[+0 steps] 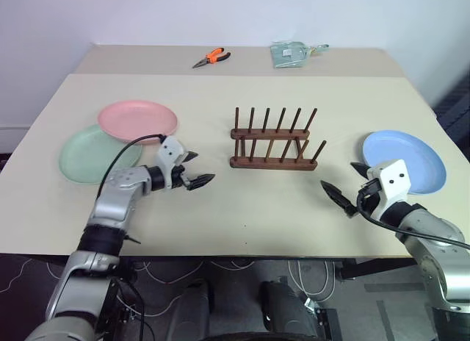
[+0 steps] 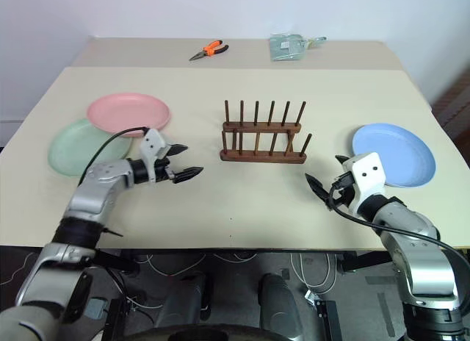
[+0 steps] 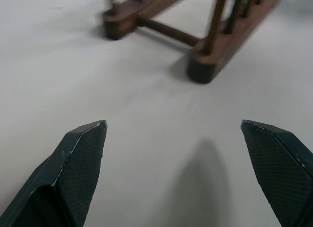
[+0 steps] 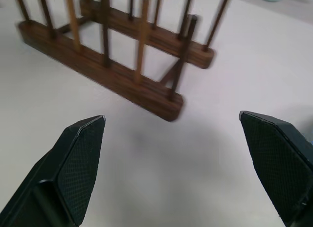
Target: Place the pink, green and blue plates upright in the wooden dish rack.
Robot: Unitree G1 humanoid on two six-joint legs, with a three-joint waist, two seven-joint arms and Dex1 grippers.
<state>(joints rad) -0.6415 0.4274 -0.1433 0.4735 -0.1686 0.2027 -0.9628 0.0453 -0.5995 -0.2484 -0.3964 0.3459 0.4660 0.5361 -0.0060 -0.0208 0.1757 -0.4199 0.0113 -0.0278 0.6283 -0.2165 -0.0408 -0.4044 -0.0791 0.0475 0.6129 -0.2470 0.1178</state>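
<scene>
the rack (image 1: 273, 140) sits empty mid-table, so no plate is in yet. the pink plate (image 1: 137, 119) lies flat at the far left, overlapping the green plate (image 1: 89, 155) just nearer; the blue plate (image 1: 406, 160) lies flat on the right. the left gripper (image 1: 195, 171) and right gripper (image 1: 344, 184) hover spread wide and empty, each aimed at the rack, seemingly about to start.

My two head views look forward and down over the whole table (image 1: 242, 209) from a distance, nearly the same vantage, one offset slightly sideways. Each wrist camera sits low and close to the tabletop, looking along its own fingers. Both wrist views share the wooden dish rack (image 1: 273, 141), seen from opposite ends.
</scene>
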